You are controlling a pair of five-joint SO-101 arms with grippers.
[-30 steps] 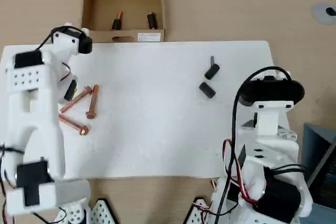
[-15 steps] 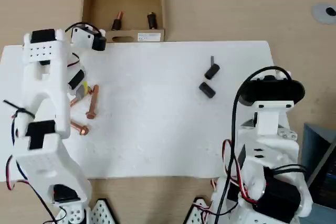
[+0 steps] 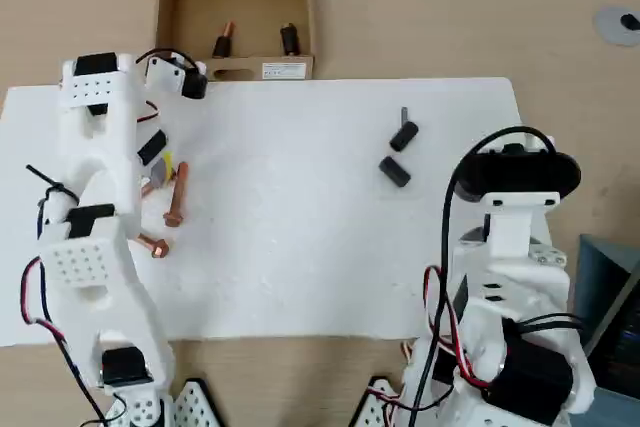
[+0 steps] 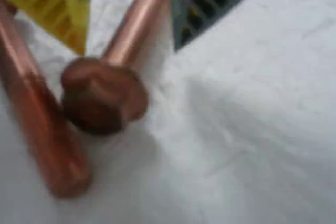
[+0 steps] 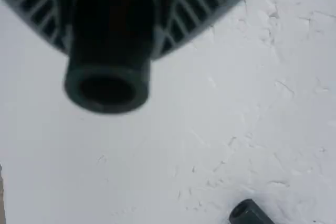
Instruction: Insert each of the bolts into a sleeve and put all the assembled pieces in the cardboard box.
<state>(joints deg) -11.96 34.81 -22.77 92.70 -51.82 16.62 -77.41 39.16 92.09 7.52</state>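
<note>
Three copper bolts lie at the mat's left side: one [image 3: 176,197] lengthwise, one [image 3: 150,243] nearer the front, and one [image 3: 149,188] partly under my left gripper [image 3: 160,169]. Up close, that bolt [image 4: 105,95] has its shaft between the yellow-taped fingers of the left gripper [image 4: 126,35], which stands open around it; a second bolt [image 4: 39,129] lies beside it. My right gripper [image 5: 110,24] is shut on a black sleeve [image 5: 107,77] held above the mat. Two more sleeves [image 3: 403,135] [image 3: 395,171] lie ahead of the right arm [image 3: 515,177].
The cardboard box [image 3: 166,22] stands beyond the mat's far left corner, with two assembled pieces [image 3: 223,40] [image 3: 289,39] inside. A loose sleeve [image 5: 251,214] lies on the mat below the right gripper. The mat's middle [image 3: 290,227] is bare.
The left arm has swung in from the mat's left edge and brought its gripper down over the bolts. The right arm has stayed still.
</note>
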